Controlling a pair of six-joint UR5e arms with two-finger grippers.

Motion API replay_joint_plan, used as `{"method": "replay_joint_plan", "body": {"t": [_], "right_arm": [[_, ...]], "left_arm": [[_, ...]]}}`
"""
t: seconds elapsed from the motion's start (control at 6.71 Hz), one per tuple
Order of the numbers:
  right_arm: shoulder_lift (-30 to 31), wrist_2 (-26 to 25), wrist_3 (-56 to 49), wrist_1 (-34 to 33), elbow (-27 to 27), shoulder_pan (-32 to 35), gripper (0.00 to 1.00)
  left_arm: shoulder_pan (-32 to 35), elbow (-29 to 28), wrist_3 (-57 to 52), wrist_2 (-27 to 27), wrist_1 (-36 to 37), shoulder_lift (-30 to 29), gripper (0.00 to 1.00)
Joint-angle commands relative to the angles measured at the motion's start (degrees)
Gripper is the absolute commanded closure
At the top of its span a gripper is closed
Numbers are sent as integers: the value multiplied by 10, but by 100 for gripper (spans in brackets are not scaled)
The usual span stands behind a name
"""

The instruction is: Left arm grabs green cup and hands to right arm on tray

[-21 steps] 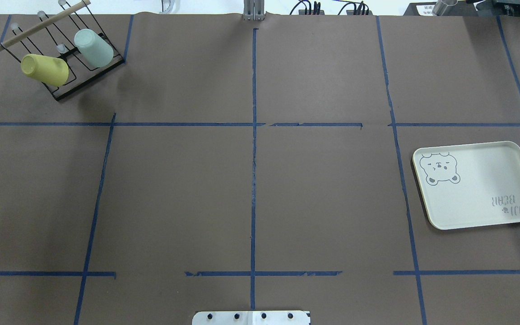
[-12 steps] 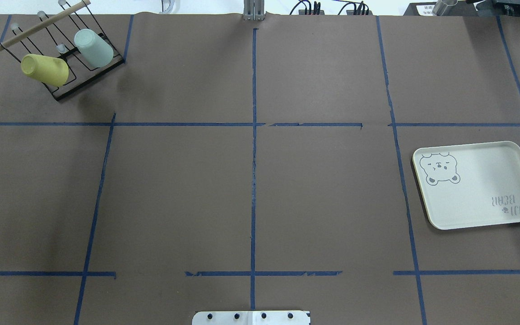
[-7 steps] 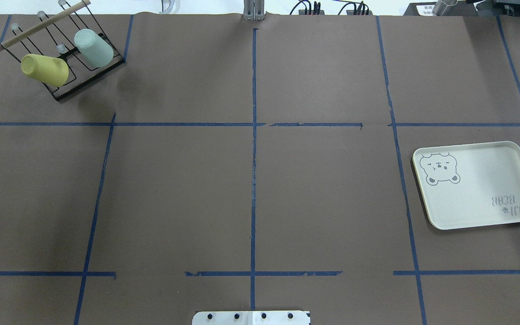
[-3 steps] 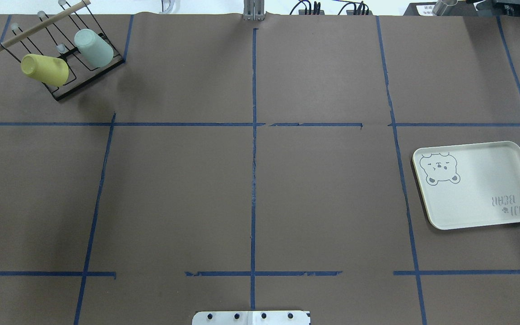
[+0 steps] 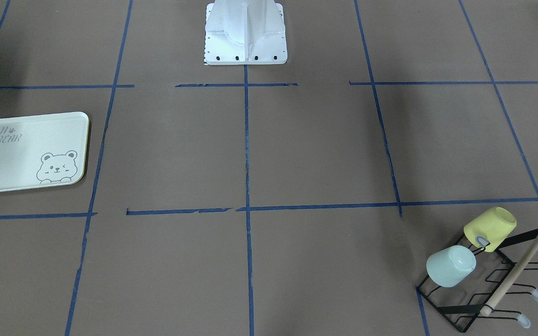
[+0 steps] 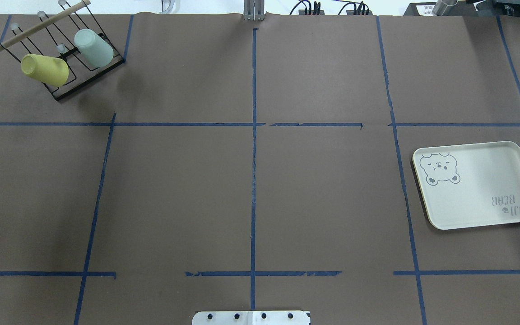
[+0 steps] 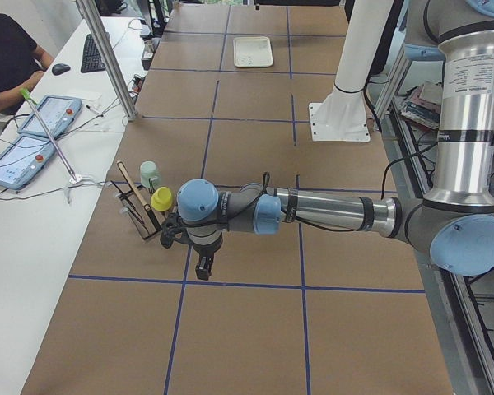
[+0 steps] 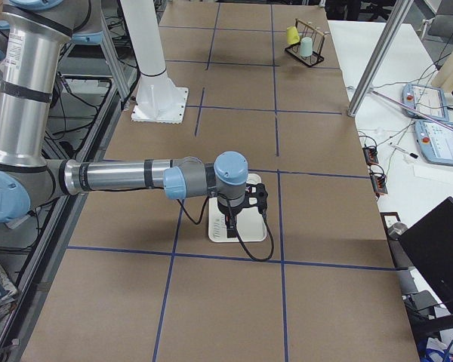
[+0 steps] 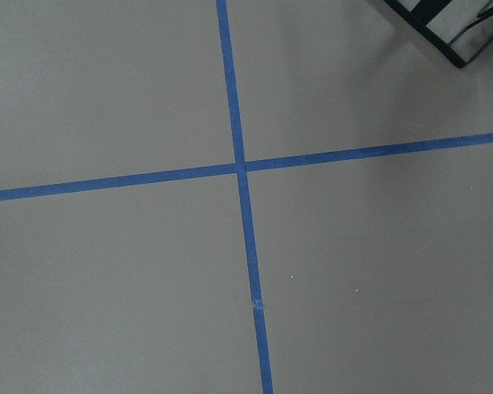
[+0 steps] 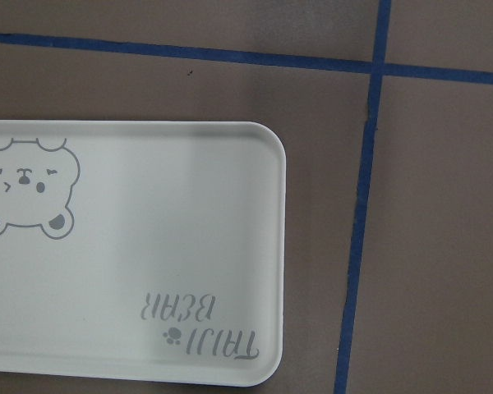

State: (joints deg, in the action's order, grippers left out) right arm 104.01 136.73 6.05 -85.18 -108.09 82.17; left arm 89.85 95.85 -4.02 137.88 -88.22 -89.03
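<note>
The green cup [image 6: 93,47] hangs mouth-down on a black wire rack [image 6: 89,78] at the table's far left corner, beside a yellow cup [image 6: 44,70]. It also shows in the front view [image 5: 450,266] and in the left side view [image 7: 150,174]. The tray [image 6: 476,185] lies flat and bare at the right edge. My left gripper [image 7: 202,270] points down over the table beside the rack, apart from the cups. My right gripper [image 8: 230,226] hangs over the tray [image 8: 254,231]. I cannot tell whether either is open or shut. The right wrist view shows the tray [image 10: 148,246] below; the left wrist view shows bare table.
Blue tape lines divide the brown table. The robot's white base [image 5: 245,32] stands at the middle of the near edge. A rack corner [image 9: 444,33] shows in the left wrist view. An operator [image 7: 8,58] sits at a side desk with tablets.
</note>
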Motion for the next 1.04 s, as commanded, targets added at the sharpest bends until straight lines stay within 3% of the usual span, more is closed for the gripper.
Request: {"method": "replay_joint_plan", "body": {"t": [0.0, 0.3, 0.6, 0.74, 0.89], "right_arm": [[-5, 13, 8, 1, -1, -3, 0], [-6, 29, 8, 38, 2, -17, 0], [-6, 34, 8, 51, 2, -40, 0], [-6, 34, 8, 51, 3, -47, 0], [-6, 34, 8, 51, 3, -60, 0]], "left_arm": [[-45, 37, 56, 11, -12, -4, 0], [-99, 82, 227, 17, -37, -34, 0], [-171, 70, 374, 7, -32, -140, 0], [-194, 36, 439, -34, -32, -194, 0], [-211, -42, 494, -108, -32, -287, 0]]}}
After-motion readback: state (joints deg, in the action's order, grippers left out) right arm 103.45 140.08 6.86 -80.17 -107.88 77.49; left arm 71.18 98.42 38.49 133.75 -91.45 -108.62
